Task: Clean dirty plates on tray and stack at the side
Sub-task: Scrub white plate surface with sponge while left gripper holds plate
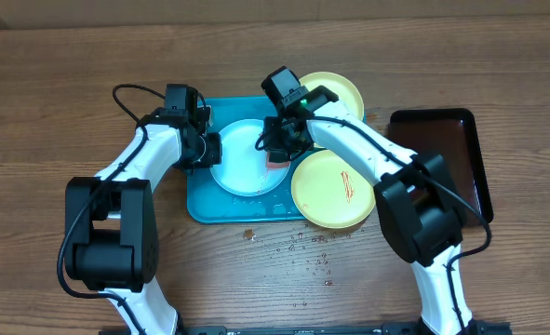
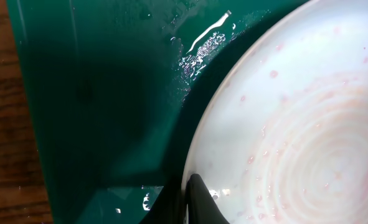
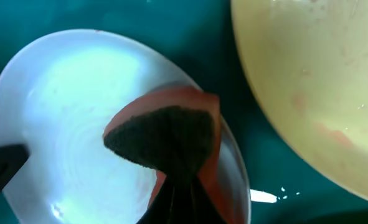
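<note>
Scrubbing step: left fingers (image 2: 199,202) pinch the rim of the blue plate (image 1: 242,163) on the tray (image 1: 200,203). Right fingers (image 3: 177,196) pinch a sponge (image 3: 165,134) against it. Next, I judge, firm wiping over its faint pink smears.

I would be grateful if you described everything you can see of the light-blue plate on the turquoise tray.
The light-blue plate is round, shallow and plastic-looking, its pale wet centre showing faint pink rings and specks. It lies in the turquoise tray. The left tool pinches its left rim; the right tool holds an orange, dark-faced sponge against its right rim.
</note>
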Available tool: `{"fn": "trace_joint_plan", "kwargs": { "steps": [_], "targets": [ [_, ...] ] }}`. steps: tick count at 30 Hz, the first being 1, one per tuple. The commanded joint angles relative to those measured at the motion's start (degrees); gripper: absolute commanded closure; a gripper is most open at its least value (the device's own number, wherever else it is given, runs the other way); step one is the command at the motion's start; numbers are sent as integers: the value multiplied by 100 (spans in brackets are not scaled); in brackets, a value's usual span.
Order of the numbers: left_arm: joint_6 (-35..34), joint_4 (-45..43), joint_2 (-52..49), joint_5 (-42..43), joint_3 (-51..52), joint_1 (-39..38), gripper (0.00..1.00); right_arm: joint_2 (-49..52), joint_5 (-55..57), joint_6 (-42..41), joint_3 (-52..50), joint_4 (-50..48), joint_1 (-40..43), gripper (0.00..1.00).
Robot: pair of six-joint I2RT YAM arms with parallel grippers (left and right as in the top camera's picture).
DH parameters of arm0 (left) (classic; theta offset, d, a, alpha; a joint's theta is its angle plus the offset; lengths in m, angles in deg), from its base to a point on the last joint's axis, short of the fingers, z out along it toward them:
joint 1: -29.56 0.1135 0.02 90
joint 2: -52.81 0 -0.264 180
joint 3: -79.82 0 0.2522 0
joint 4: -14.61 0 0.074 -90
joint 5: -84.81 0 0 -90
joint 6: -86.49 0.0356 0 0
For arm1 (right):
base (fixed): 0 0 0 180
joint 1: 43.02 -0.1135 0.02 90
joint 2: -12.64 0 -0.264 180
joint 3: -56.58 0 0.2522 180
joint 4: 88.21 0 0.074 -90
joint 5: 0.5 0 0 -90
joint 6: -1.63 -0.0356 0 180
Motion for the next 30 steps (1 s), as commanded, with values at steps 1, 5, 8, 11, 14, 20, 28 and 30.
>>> {"fn": "trace_joint_plan", "kwargs": {
  "steps": [1, 5, 8, 11, 14, 20, 28, 30],
  "targets": [
    [61, 70, -162, 20, 153, -35, 96, 199, 142, -271, 42, -44, -9, 96],
    [61, 70, -162, 22, 153, -35, 96, 455, -374, -267, 42, -57, -70, 96],
    [57, 66, -162, 35, 153, -35, 96, 529, -748, -216, 42, -122, -210, 96],
    [-4, 57, -162, 48, 153, -35, 96, 529, -1169, 66, 42, -352, -420, 96],
    [-26, 44, -162, 46, 153, -35, 96, 529, -1283, 72, 42, -396, -656, 96],
    [-26, 57, -162, 42, 153, -35, 96, 529, -1519, 286, 44, -15, -841, 96],
    [-24, 59, -162, 28, 153, -35, 96, 527, 129, 472, 234, 1038, -367, 96],
    [-24, 61, -162, 20, 153, -35, 96, 527, 494, 470, 262, 1036, -225, 96]
  ]
}}
